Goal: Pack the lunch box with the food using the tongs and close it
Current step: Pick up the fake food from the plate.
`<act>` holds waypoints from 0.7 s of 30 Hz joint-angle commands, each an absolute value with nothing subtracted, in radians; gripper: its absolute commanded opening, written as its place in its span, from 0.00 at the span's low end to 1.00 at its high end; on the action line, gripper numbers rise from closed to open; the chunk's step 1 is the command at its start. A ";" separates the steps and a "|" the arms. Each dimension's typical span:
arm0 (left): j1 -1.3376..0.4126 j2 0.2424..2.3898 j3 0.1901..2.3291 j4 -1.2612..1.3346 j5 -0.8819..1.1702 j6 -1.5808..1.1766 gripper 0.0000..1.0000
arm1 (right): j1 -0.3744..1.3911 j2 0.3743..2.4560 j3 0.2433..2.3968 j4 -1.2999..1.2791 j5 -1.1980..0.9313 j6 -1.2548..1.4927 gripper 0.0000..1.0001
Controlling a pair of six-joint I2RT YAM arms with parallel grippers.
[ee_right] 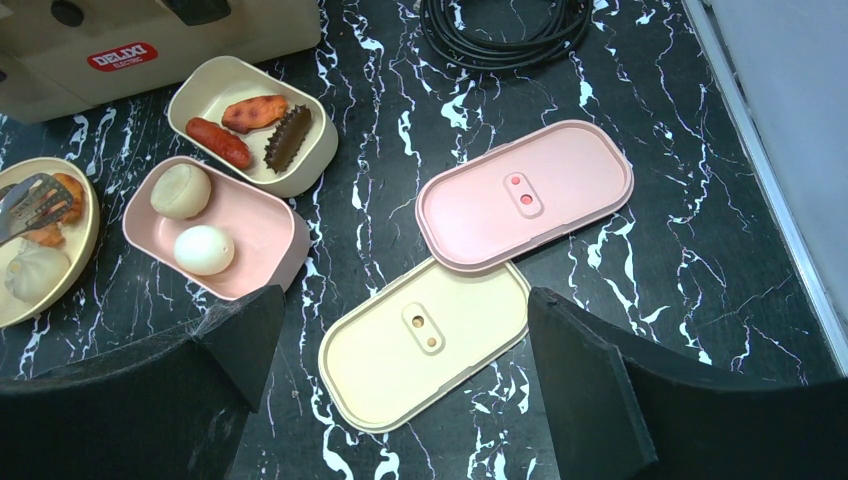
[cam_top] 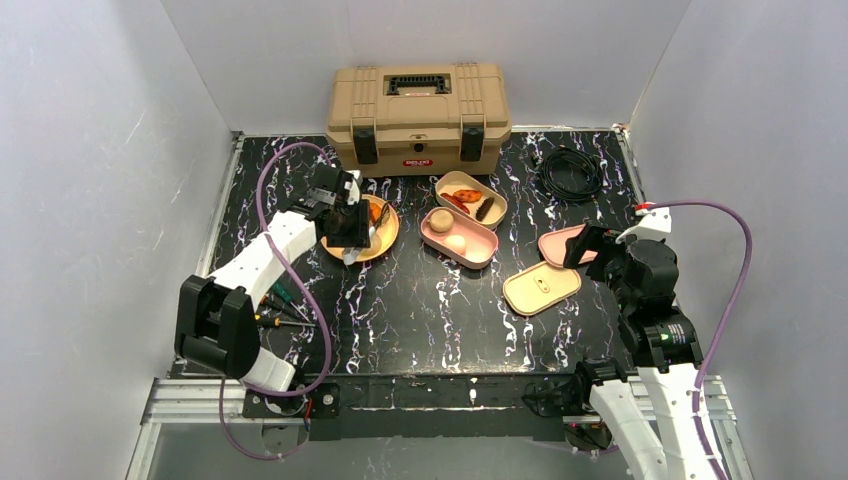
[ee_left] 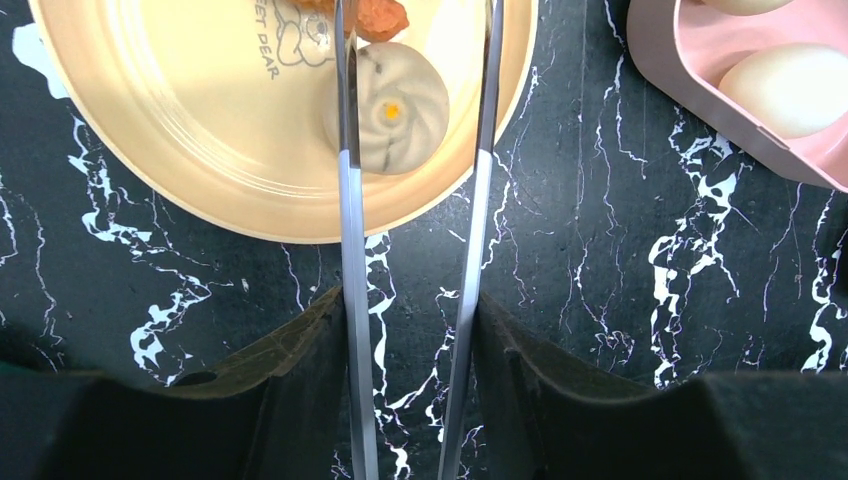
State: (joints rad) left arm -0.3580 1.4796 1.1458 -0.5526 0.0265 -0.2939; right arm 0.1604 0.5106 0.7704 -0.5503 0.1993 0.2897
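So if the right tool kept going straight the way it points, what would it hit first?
Probably the cream lid, lying right ahead of the open right tool, though depth is hard to judge.

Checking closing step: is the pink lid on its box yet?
No, the pink lid lies flat, apart from the open pink box.

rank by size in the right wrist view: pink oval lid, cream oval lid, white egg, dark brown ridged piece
1. pink oval lid and cream oval lid: alike, not ranked
2. white egg
3. dark brown ridged piece, longer but thinner
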 commanded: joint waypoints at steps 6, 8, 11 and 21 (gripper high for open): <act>-0.358 1.499 1.162 -0.608 -0.052 -0.312 0.44 | 0.166 0.521 0.775 -0.509 0.205 0.290 1.00; -0.358 1.493 1.165 -0.619 -0.076 -0.317 0.44 | 0.166 0.519 0.775 -0.508 0.205 0.290 1.00; -0.358 1.480 1.162 -0.621 -0.087 -0.322 0.44 | 0.166 0.517 0.775 -0.508 0.205 0.289 1.00; -0.358 1.523 1.219 -0.631 -0.012 -0.313 0.43 | 0.166 0.516 0.773 -0.506 0.203 0.290 1.00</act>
State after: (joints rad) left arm -0.3592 1.5120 1.1522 -0.6033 -0.0528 -0.3141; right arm 0.1604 0.5106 0.7704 -0.5503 0.1993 0.2897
